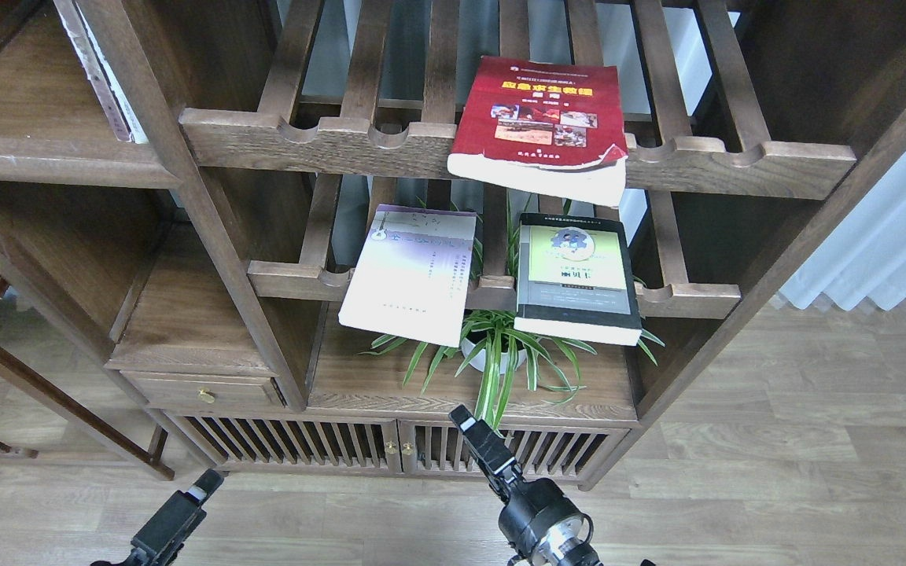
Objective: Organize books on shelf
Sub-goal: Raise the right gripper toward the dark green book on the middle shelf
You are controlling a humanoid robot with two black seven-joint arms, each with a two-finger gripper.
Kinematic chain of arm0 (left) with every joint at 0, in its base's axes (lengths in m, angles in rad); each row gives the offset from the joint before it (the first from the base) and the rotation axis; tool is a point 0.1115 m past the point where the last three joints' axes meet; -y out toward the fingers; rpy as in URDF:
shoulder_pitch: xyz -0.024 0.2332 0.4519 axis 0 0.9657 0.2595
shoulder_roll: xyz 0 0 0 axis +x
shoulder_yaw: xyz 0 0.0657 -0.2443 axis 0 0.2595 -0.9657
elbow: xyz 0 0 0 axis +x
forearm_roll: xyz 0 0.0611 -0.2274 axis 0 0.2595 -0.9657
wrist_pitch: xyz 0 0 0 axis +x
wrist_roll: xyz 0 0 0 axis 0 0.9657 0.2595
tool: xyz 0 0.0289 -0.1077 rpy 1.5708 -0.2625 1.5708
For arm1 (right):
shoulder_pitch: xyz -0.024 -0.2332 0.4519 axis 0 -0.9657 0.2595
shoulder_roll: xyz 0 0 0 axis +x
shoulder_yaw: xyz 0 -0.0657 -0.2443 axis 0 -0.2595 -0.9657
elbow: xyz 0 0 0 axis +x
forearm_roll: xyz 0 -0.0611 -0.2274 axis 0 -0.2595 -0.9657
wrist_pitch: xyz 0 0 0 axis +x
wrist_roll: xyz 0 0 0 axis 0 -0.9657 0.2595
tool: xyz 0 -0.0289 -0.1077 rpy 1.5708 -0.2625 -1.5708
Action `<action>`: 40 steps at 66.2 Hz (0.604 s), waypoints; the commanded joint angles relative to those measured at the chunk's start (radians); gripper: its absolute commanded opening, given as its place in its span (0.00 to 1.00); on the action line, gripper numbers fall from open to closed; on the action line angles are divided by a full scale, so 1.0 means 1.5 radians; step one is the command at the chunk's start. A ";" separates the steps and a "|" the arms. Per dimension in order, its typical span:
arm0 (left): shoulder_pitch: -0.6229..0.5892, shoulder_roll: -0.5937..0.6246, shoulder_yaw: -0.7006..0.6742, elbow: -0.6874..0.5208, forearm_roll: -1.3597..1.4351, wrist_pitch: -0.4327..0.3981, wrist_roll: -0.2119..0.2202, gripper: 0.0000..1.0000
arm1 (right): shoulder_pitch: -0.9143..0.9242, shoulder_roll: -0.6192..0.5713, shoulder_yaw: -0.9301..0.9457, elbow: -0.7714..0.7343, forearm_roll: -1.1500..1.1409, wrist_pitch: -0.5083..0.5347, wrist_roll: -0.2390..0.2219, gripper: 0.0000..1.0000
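Observation:
Three books lie on slatted racks. The thick red book (541, 118) with a yellow title rests on the upper rack and overhangs its notched front rail. On the lower rack lie the pale white-lavender book (412, 271) and, to its right, the dark grey book (575, 275) with a yellow-green panel; both jut past the rail. A solid dark-brown plank shelf (44, 161) with a thick smooth front edge sits at the upper left. My left gripper (203, 483) and right gripper (464, 420) hang low in front of the cabinet, far below the books, too dark to read.
A spider plant in a white pot (492, 358) stands on the plank below the lower rack, just above my right gripper. A small drawer with a brass knob (206, 395) sits at the left. Slatted cabinet doors (398, 448) run along the bottom, above the wood floor.

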 commanded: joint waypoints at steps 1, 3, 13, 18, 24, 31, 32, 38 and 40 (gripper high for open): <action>0.001 -0.003 0.000 0.002 0.000 0.000 0.010 1.00 | 0.001 0.000 0.001 -0.009 -0.001 0.001 0.000 1.00; 0.000 -0.003 0.001 0.002 0.000 0.000 0.012 1.00 | 0.001 0.000 0.001 -0.010 0.000 0.001 0.000 1.00; -0.002 -0.005 -0.001 0.005 0.001 0.000 0.007 1.00 | 0.009 0.000 0.001 -0.022 -0.001 0.010 0.000 1.00; -0.004 -0.007 -0.005 0.008 0.001 0.000 0.004 1.00 | 0.023 0.000 -0.008 -0.044 0.000 0.075 -0.001 1.00; -0.005 -0.009 -0.015 0.010 0.001 0.000 0.002 1.00 | 0.045 0.000 -0.018 -0.074 -0.001 0.184 -0.001 1.00; -0.009 -0.009 -0.024 0.010 0.000 0.000 0.001 1.00 | 0.090 0.000 -0.041 -0.148 -0.001 0.253 -0.002 1.00; -0.010 -0.009 -0.026 0.010 0.000 0.000 0.001 1.00 | 0.104 0.000 -0.047 -0.172 -0.001 0.253 -0.002 1.00; -0.015 -0.009 -0.024 0.011 0.000 0.000 0.001 1.00 | 0.134 0.000 -0.059 -0.241 -0.001 0.253 -0.001 1.00; -0.015 -0.010 -0.023 0.011 0.000 0.000 0.000 1.00 | 0.135 0.000 -0.059 -0.246 -0.001 0.253 -0.001 1.00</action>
